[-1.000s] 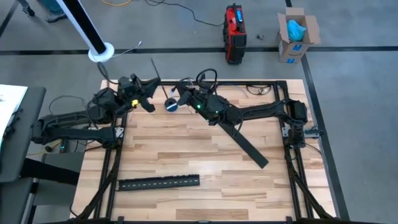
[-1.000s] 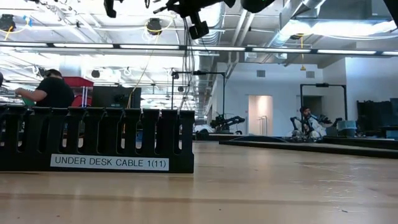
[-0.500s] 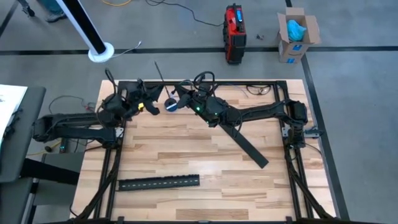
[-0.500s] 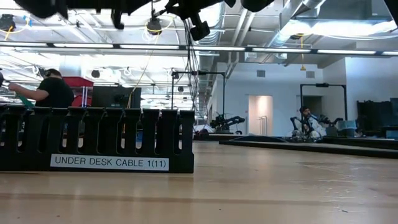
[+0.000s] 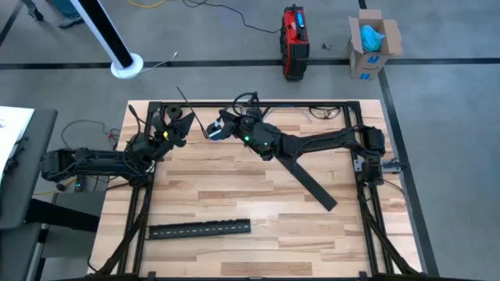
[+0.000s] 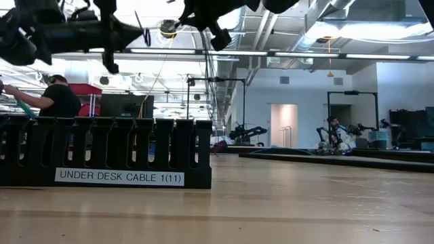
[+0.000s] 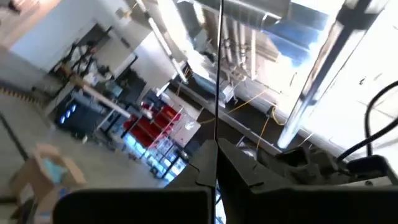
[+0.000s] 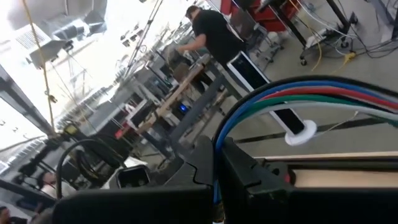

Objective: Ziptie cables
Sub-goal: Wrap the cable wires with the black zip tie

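Holding cables (image 8: 298,99) clamped between its closed fingers, right gripper (image 5: 221,127) hangs raised near table's far edge; bundle arcs out forward past fingertips. Left gripper (image 5: 173,125) pinches zip tie (image 7: 219,68), thin strip running straight out from fingertips. Grippers level, near each other; zip tie tip (image 5: 181,94) points away from bundle, other end already at it, tail being pulled away.

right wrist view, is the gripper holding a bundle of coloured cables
Yes, the right gripper is shut on the cables, a blue, green, red and white bundle that arcs out from between its fingers.
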You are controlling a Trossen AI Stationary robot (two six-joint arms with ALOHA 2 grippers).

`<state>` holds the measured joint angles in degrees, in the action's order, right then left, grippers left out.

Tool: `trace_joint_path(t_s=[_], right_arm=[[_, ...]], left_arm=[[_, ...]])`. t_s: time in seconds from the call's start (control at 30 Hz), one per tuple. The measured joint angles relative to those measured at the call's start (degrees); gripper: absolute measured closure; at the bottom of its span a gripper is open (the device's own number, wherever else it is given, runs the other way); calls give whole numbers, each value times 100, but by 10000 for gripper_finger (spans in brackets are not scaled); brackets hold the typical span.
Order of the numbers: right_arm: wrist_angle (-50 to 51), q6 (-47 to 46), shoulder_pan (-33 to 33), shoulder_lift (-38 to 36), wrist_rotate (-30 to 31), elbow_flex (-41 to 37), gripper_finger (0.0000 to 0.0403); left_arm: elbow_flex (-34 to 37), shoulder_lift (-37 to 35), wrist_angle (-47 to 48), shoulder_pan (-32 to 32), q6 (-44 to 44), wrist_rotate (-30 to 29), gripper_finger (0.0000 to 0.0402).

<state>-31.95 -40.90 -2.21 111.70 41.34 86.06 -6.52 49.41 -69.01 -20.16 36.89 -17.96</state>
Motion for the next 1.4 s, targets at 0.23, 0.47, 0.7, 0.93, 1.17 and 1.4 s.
trace_joint_path(t_s=[0.23,0.47,0.7,0.93,1.17,1.4], right_arm=[[-332,-330,-10,385,-29,0,403],[-1823,-389,-3,874,-105,0,403],[-1808,-387,-9,874,-303,0,403],[-1799,-407,-1,874,-358,0,403],[-1777,-410,24,874,-395,0,403],[-1735,-385,74,874,-515,0,403]], left_arm=[[158,341,-862,2,202,-289,401],[152,714,-1132,9,292,-281,401],[148,943,-1428,7,258,-414,401],[144,1236,-1629,9,349,-484,401],[-118,1593,-2091,5,319,-452,401],[-411,1737,-2048,1,266,-366,401]])
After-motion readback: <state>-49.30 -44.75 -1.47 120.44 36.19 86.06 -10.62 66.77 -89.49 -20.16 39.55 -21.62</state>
